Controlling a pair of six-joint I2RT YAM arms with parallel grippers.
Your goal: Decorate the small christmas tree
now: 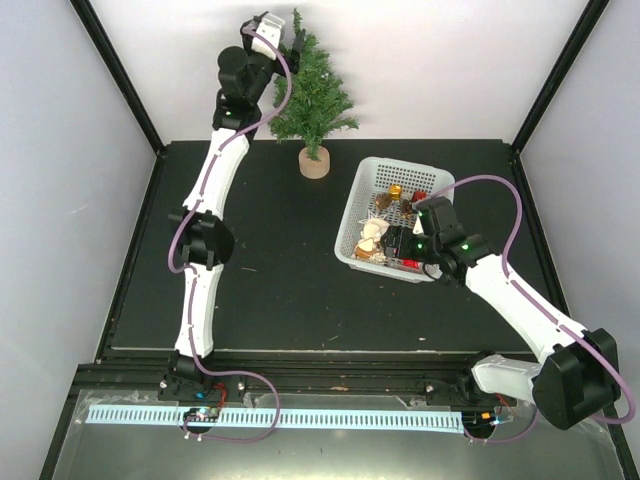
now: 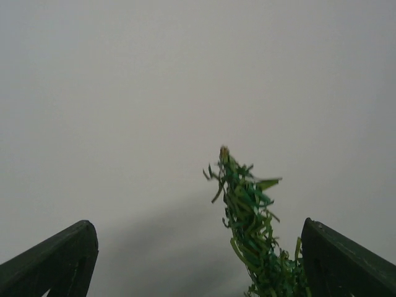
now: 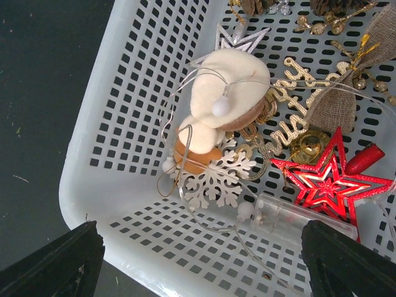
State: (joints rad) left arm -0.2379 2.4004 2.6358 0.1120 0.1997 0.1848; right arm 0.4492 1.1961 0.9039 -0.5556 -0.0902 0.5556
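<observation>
Standing tree: the small christmas tree (image 1: 312, 95) is seen upright on its round wooden base at the far edge of the dark table (image 1: 270, 270), left of the white basket (image 1: 352, 210) and apart from it.
Top view alone: the whole tree, both arms and the basket's place on the table are shown; the basket's contents are too small to be told apart.
Left wrist view alone: only the tree's bristly tip (image 2: 250, 229) is shown, against a pale wall.
Right wrist view alone: the basket's slotted wall (image 3: 124, 93) and its contents are shown close up.
Basket contents: a red star (image 3: 328, 182), a white snowflake (image 3: 216, 182), a cream plush ornament (image 3: 226, 86), gold lettering (image 3: 291, 117), a burlap piece (image 3: 337, 102), a silver star (image 3: 238, 38) and a thin wire with white beads (image 3: 219, 106) are held inside.
Left gripper (image 2: 198, 226): it is raised at the treetop with jaws spread wide and nothing gripped; the tip is framed between the fingers, close to the right-hand one, and contact cannot be told.
Right gripper (image 3: 201, 226): it is held above the basket's near end, jaws wide, nothing gripped, well apart from the tree.
</observation>
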